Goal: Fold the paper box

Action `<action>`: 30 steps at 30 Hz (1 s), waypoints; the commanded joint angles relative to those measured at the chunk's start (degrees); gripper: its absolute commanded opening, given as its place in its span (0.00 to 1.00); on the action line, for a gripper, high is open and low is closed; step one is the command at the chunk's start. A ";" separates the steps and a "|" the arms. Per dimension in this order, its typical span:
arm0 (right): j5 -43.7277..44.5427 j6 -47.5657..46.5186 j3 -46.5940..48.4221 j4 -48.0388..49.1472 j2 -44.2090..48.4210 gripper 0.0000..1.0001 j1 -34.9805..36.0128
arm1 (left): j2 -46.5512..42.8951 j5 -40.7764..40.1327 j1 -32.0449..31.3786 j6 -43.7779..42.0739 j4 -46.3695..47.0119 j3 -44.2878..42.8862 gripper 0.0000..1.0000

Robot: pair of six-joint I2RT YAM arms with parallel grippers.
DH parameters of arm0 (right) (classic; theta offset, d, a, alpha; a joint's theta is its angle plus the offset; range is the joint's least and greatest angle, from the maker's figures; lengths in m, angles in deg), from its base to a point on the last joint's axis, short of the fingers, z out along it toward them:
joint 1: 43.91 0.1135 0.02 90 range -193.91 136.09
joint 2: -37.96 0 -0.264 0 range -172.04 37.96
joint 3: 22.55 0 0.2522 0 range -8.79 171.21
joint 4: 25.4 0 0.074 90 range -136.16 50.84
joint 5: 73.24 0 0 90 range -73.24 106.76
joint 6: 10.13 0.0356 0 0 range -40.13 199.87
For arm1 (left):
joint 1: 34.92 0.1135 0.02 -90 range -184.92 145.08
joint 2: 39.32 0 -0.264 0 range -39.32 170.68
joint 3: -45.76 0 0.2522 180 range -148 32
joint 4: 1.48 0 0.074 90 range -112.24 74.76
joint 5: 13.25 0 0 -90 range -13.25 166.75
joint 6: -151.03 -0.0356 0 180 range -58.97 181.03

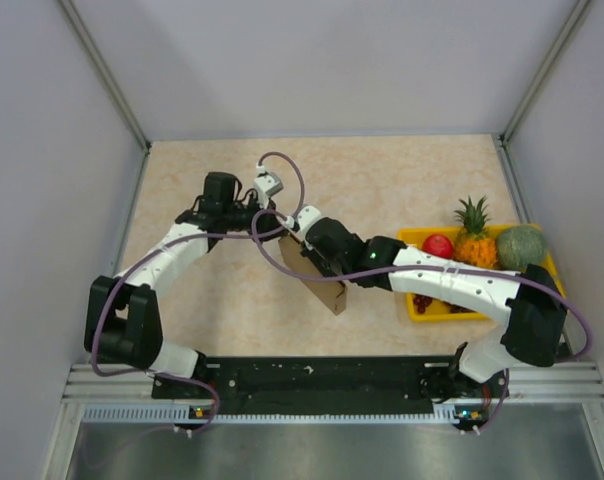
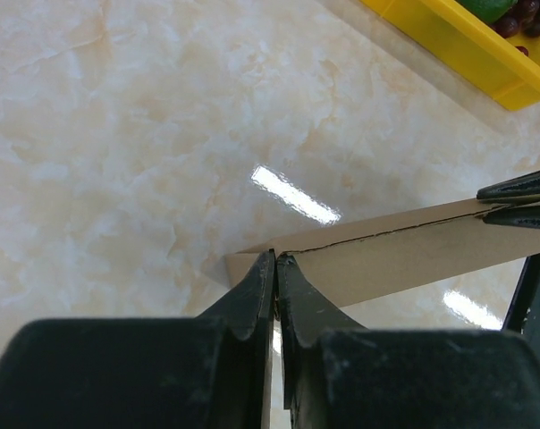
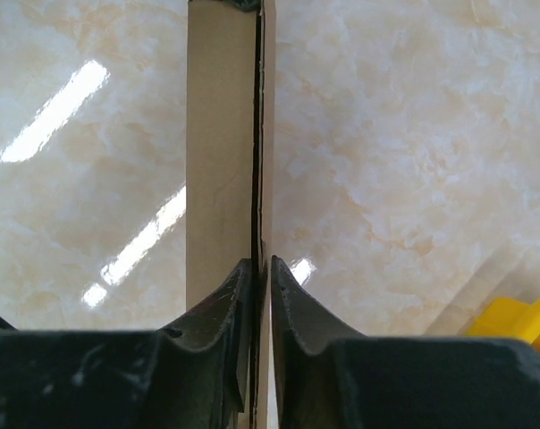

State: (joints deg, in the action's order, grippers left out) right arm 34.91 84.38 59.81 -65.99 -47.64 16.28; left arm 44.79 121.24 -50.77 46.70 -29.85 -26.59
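We see the right gripper [image 3: 261, 264] pinching the brown box [image 3: 221, 134] edge-on, closed against both faces of the cardboard. Two layers, split by a dark seam, run straight up to the top of frame above a glossy marbled table [image 3: 413, 134]. A yellow tray [image 3: 520, 322] shows at lower right.

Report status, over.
Left pincer shut on box. Right pincer shut on its other end. Box flat, not yet formed. Tray off to the right, nothing in the way.
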 commanded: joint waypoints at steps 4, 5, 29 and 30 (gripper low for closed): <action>-1.54 10.16 1.27 -7.27 3.33 0.31 -1.91 | -5.54 -4.85 -2.69 1.84 1.95 3.47 0.01; -2.50 10.86 1.88 -9.36 3.86 0.34 -2.61 | -6.06 -5.20 -2.86 1.93 2.30 3.65 0.01; -16.21 31.08 -3.82 -24.50 16.44 0.45 -5.60 | -7.30 -15.48 -5.85 11.43 -2.17 2.25 0.00; -16.31 31.60 -3.82 -24.59 15.82 0.45 -5.60 | -7.30 -15.75 -5.85 11.51 -2.61 2.16 0.00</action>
State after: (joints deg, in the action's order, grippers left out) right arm 20.49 112.45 55.72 -90.03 -29.98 11.03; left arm 38.93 107.32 -56.22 56.88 -30.53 -23.57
